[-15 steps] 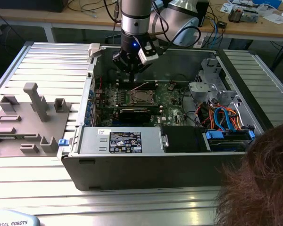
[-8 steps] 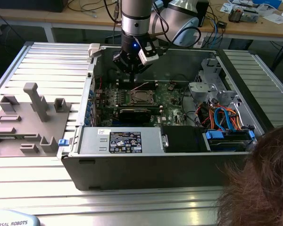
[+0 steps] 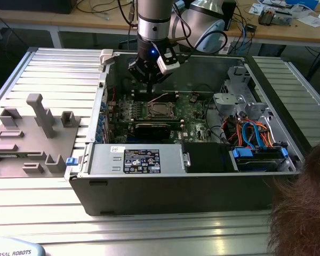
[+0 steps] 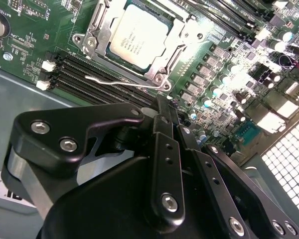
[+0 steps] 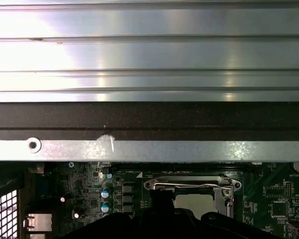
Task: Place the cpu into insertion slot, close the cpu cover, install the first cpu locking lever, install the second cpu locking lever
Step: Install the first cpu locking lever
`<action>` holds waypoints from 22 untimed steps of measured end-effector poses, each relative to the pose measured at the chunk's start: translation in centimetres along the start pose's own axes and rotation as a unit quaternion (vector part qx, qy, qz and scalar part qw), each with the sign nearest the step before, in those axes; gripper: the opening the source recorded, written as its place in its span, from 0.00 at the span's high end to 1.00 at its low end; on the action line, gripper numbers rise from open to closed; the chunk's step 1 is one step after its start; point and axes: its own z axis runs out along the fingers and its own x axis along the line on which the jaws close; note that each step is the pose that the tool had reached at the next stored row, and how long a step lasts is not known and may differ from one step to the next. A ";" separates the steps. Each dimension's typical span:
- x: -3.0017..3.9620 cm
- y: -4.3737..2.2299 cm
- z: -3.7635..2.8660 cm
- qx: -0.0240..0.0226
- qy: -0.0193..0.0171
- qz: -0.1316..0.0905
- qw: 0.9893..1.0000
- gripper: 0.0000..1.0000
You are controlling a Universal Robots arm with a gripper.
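One gripper [image 4: 165, 107], fingers together and empty, hangs just beside the insertion slot [image 4: 134, 42]; we see the cpu [image 4: 138, 36] seated inside, cpu cover [image 4: 177, 42] framing it.

One cpu [image 4: 138, 36] under one cpu cover [image 4: 175, 46], one green motherboard [image 3: 194, 114], one open computer case [image 3: 176, 189], two banks of dark memory slots [image 4: 97, 82], one tool [image 3: 149, 80]
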 end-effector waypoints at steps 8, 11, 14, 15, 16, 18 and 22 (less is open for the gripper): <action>-0.15 0.00 0.08 0.000 0.000 0.000 1.000 0.89; -0.21 0.00 0.09 0.000 0.000 0.000 1.000 0.89; -0.28 0.00 0.12 0.000 0.000 0.000 1.000 0.89; -0.31 0.00 0.13 0.000 0.000 0.000 1.000 0.89; -0.34 0.00 0.14 0.000 0.000 0.000 1.000 0.89; -0.42 0.00 0.17 0.000 0.000 0.000 1.000 0.89; -0.60 0.00 0.21 0.000 0.000 0.000 1.000 0.89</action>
